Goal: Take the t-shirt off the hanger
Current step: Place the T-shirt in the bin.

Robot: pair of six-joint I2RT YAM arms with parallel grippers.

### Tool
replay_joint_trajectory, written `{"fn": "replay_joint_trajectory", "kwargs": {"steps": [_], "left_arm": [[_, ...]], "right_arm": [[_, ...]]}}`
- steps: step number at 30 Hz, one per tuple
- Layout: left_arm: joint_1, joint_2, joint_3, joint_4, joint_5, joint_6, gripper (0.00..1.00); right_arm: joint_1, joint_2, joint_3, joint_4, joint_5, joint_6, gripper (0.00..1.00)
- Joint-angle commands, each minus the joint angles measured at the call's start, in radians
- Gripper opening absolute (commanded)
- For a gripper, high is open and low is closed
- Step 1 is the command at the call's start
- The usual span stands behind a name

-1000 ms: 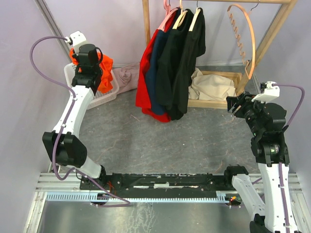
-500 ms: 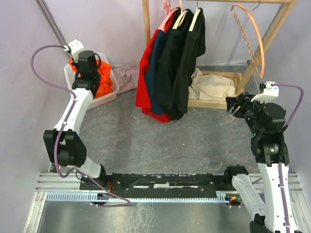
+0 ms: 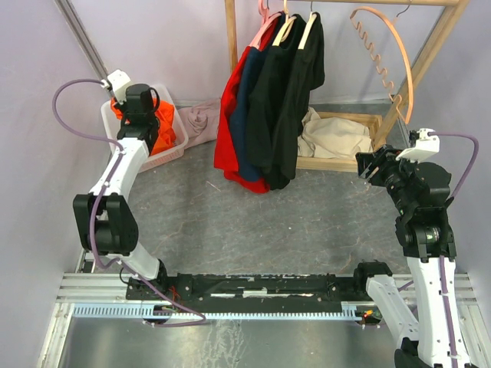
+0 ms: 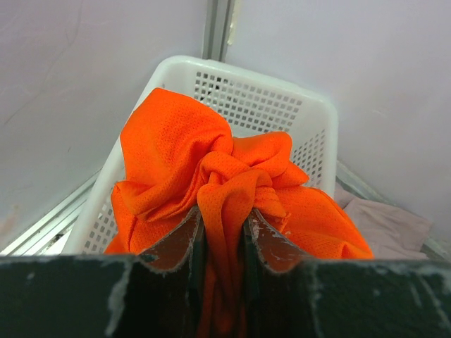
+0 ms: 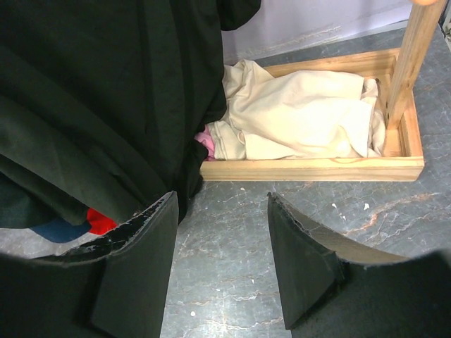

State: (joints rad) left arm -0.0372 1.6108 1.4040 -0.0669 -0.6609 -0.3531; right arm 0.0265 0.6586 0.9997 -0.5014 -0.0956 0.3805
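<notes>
Loosely crumpled t-shirt (image 4: 211, 176), fold along left fingers (image 4: 177, 243)

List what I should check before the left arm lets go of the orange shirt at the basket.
1. Left gripper clamped on the orange t-shirt: ok.
2. Shirt free of the hanger, which hangs bare on the rail: ok.
3. Shirt bunched inside the white basket: ok.
4. Right gripper open, holding nothing: ok.
5. Cloth free to slip off the gripper when it opens: cannot tell.
</notes>
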Motion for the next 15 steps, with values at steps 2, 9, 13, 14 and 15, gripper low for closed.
{"fn": "replay_joint_trajectory", "kwargs": {"steps": [2, 9, 13, 14, 15], "left_arm": [[0.018, 0.0, -0.059, 0.133, -0.052, -0.071, 0.05], [0.037, 0.02, -0.102, 0.208, -0.084, -0.086, 0.05], [0.066, 0.052, -0.09, 0.217, -0.07, -0.119, 0.05], [0.067, 0.052, -0.094, 0.236, -0.076, -0.117, 0.05], [0.067, 0.05, -0.111, 0.258, -0.079, -0.12, 0.05]], "right_arm": [[0.007, 0.0, -0.003, 0.057, -0.01, 0.005, 0.61], [0.007, -0.001, -0.007, 0.058, -0.009, 0.005, 0.61], [0.007, -0.002, -0.007, 0.058, -0.01, 0.006, 0.61], [0.006, -0.002, -0.006, 0.058, -0.01, 0.006, 0.61], [0.008, -0.002, -0.008, 0.058, -0.011, 0.006, 0.61]]}}
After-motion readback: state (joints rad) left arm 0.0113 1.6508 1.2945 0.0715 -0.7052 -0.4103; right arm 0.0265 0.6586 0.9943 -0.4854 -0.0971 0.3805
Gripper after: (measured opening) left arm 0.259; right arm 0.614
